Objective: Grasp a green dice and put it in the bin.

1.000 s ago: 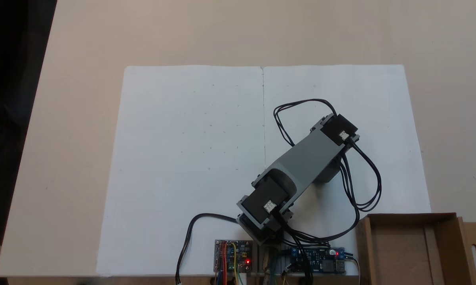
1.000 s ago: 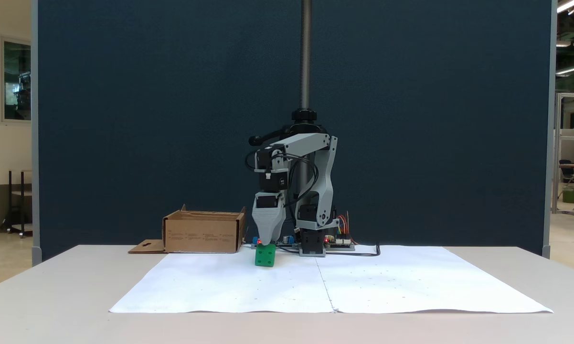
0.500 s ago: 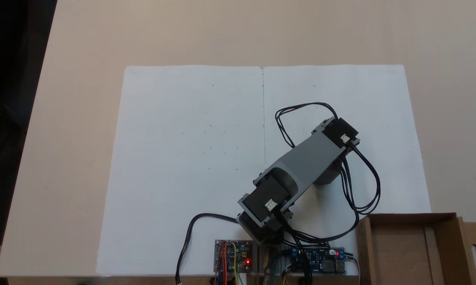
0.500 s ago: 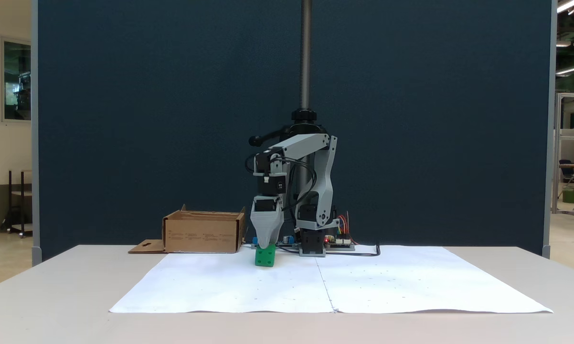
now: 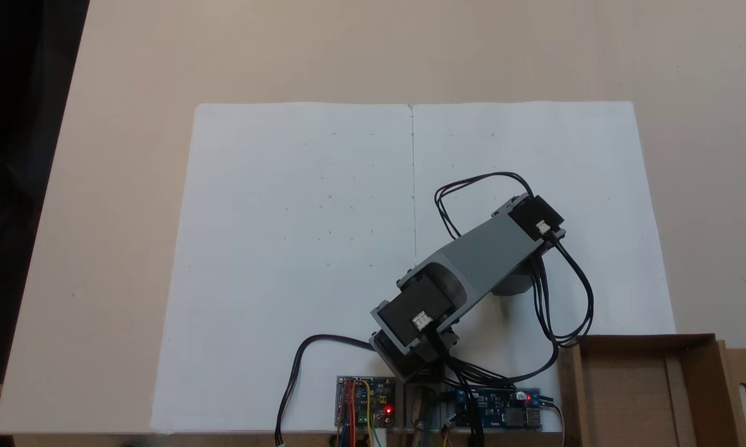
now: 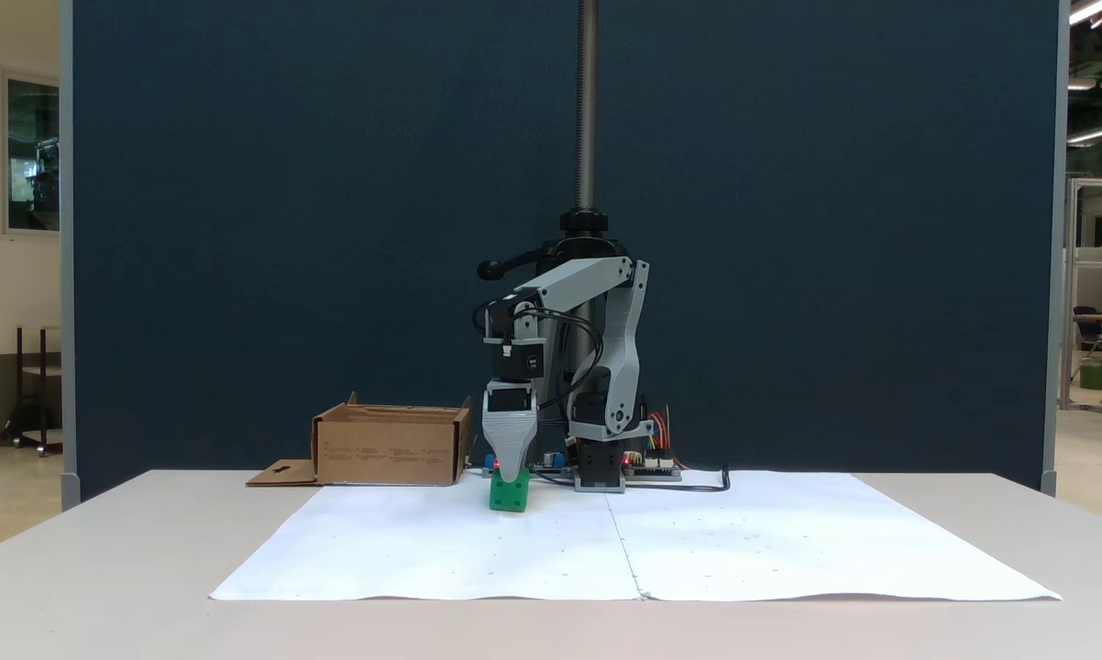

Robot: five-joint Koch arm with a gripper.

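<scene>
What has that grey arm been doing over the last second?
The grey arm's gripper sank lower, its jaws now down over the top of the small bright green plastic dice; grip unclear. The dice, white paper sheet and brown cardboard box stayed put.

Green dice (image 6: 509,495) upright on white paper; brown cardboard bin (image 6: 391,446), open-topped, near, at table edge.

We see a bright green dice (image 6: 509,496) on plain white paper (image 5: 298,248) spread over a pale beige table (image 5: 125,74), with a brown cardboard bin (image 6: 389,446) beside it. Our arm (image 5: 472,261) is light grey with black motor blocks and black cables, its gripper (image 6: 511,477) grey as well. Behind it hangs a dark blue backdrop (image 6: 285,229).
</scene>
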